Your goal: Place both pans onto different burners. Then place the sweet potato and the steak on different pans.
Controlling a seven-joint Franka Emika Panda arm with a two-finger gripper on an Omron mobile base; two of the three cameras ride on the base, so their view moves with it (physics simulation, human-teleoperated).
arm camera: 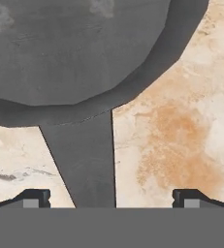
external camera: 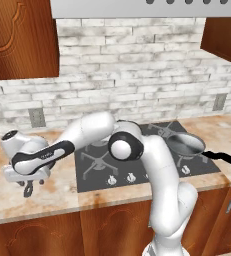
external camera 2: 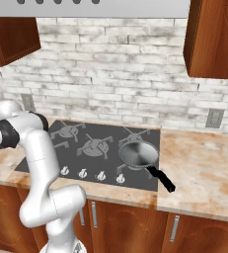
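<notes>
In the hand view the black skillet (arm camera: 74, 48) lies on the marbled counter, and its handle (arm camera: 87, 164) runs down toward me. My gripper (arm camera: 111, 201) is open just above that handle, which lies between the widely spread fingertips (arm camera: 33, 198). From the left base view the arm reaches left and the gripper (external camera: 29, 184) hangs low over the counter beside the cooktop. The shiny steel pan (external camera: 186, 144) (external camera 2: 137, 153) sits on the front right burner, its long black handle (external camera: 224, 158) pointing over the counter. Other burners (external camera: 99, 162) (external camera 2: 93, 146) are bare. The sweet potato and the steak are out of view.
The dark cooktop (external camera: 137, 175) carries a row of white knobs (external camera: 131, 176) along its front edge. A brick wall with outlets (external camera: 37, 117) stands behind. Wooden cabinets (external camera: 17, 35) hang above, and the counter (external camera 2: 199, 163) extends to the right of the cooktop.
</notes>
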